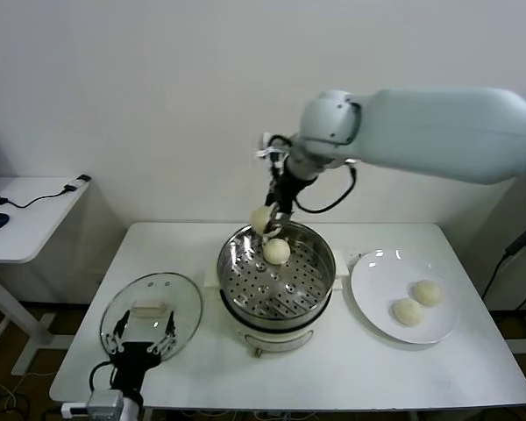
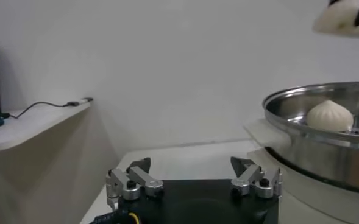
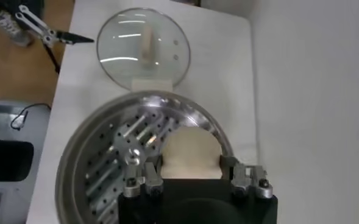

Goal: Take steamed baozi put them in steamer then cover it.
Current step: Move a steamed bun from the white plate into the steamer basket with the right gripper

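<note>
The second bun (image 1: pixel 261 217) is on its way into the steamer (image 1: pixel 276 289): the right gripper (image 1: pixel 275 221) hangs over the steamer's far rim, its fingers (image 3: pixel 144 177) grasping the bun, with one bun (image 1: pixel 277 251) already lying on the holed floor at the far side. Two more buns (image 1: pixel 418 303) wait on the white plate (image 1: pixel 373 285) to the right. The glass lid (image 1: pixel 149 316) lies on the bench (image 1: pixel 351 368) at the near left, the left gripper (image 1: pixel 141 338) idle above it, fingers released. Next, I judge, the bun should go down beside the first and be let go
</note>
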